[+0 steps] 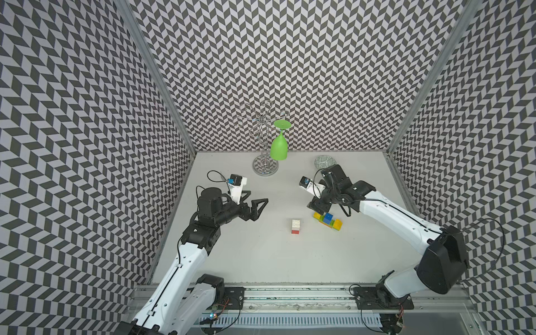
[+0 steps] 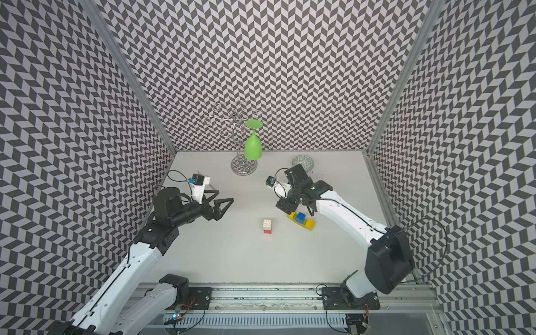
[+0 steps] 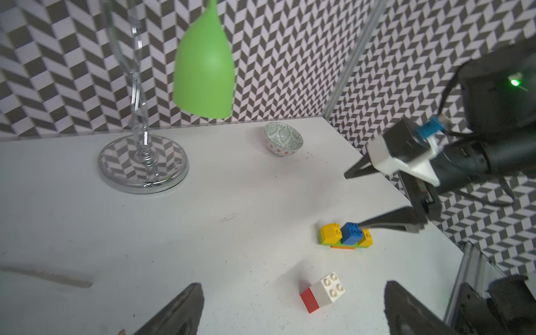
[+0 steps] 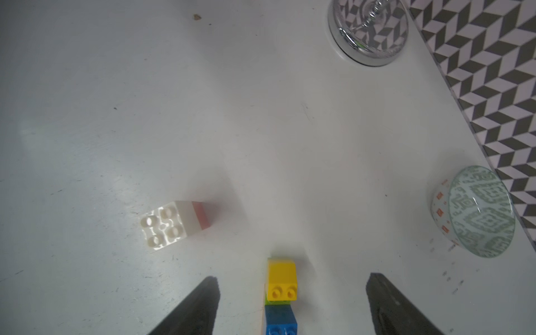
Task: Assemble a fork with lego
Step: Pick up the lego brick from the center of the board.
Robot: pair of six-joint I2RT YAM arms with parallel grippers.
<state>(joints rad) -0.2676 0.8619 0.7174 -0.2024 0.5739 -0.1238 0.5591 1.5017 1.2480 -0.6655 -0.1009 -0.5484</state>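
Observation:
A lego build of two yellow bricks and a blue one on a lime-green and orange bar (image 1: 327, 220) (image 2: 301, 221) (image 3: 346, 235) lies on the white table, right of centre. My right gripper (image 4: 293, 278) (image 3: 352, 200) is open, its fingers above the build and clear of it. A white brick joined to a red one (image 1: 295, 226) (image 2: 267, 226) (image 3: 322, 291) (image 4: 174, 223) stands upright a little to the left. My left gripper (image 1: 258, 197) (image 2: 224, 195) (image 3: 293, 284) hovers open and empty further left.
A chrome glass rack (image 1: 265, 166) stands at the back with a green glass (image 1: 279, 148) hanging upside down from it. A patterned bowl (image 1: 324, 161) (image 4: 478, 214) sits behind the right wrist. Chevron walls close in the table on three sides.

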